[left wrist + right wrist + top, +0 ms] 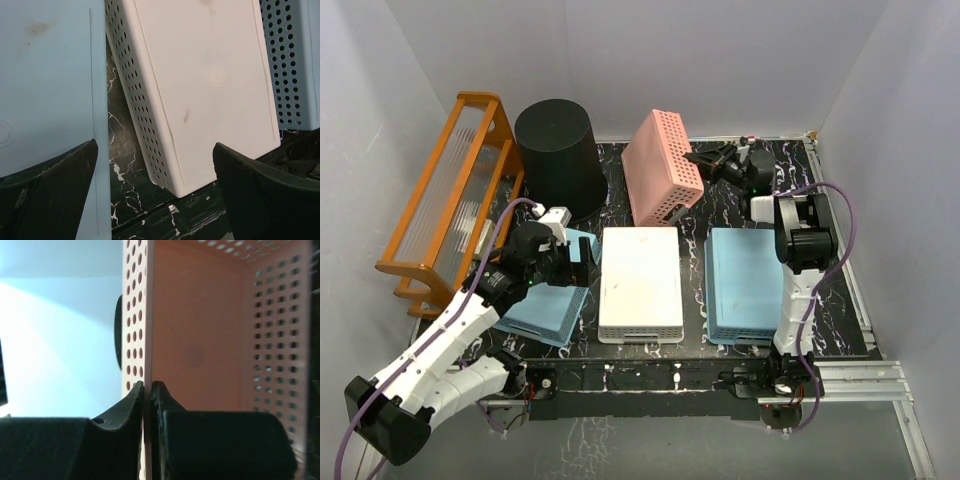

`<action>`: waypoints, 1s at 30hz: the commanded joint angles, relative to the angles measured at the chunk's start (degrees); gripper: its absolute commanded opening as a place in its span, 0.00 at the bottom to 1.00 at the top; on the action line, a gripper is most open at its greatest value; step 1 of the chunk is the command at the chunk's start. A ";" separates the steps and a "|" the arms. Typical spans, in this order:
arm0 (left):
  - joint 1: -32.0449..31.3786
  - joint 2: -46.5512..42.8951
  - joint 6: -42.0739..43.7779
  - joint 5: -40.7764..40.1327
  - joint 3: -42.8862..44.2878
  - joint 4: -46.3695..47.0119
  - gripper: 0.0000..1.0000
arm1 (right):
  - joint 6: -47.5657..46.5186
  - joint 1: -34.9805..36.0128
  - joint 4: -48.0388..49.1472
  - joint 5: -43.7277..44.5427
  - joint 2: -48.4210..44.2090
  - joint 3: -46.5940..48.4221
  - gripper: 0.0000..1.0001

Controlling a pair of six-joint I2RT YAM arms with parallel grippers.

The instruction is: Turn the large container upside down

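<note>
The large container, a black round ribbed bin (560, 155), stands at the back left with its narrower flat closed end up. A dark sliver past the pink wall in the right wrist view (118, 332) may be this bin. My right gripper (698, 160) (148, 385) is shut on the wall of a pink perforated basket (660, 165) (200, 340) and holds it tilted on edge, right of the bin. My left gripper (578, 262) (155, 150) is open and empty, low over the gap between a blue basket and a white one, well in front of the bin.
An orange rack (450, 200) stands along the left side. Three overturned baskets lie in a row near the front: blue (545, 310) (45, 75), white (640, 280) (210, 75), blue (745, 285) (292, 60). White walls enclose the black marbled table (695, 250).
</note>
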 commanded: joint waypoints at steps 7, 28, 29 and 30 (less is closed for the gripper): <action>0.15 3.65 0.97 3.69 3.17 0.74 0.99 | -36.25 -6.75 -43.50 7.52 -5.90 9.48 0.75; 0.16 10.95 4.66 -4.20 15.70 -3.60 0.99 | -68.80 -6.62 -83.31 61.53 -31.67 17.29 0.98; 0.17 11.12 6.48 -3.09 16.53 -3.78 0.99 | -69.62 -6.61 -83.35 61.92 -33.31 16.48 0.98; 0.18 11.22 7.61 -3.19 17.35 -4.09 0.99 | -70.56 -6.52 -83.74 62.45 -34.85 16.05 0.98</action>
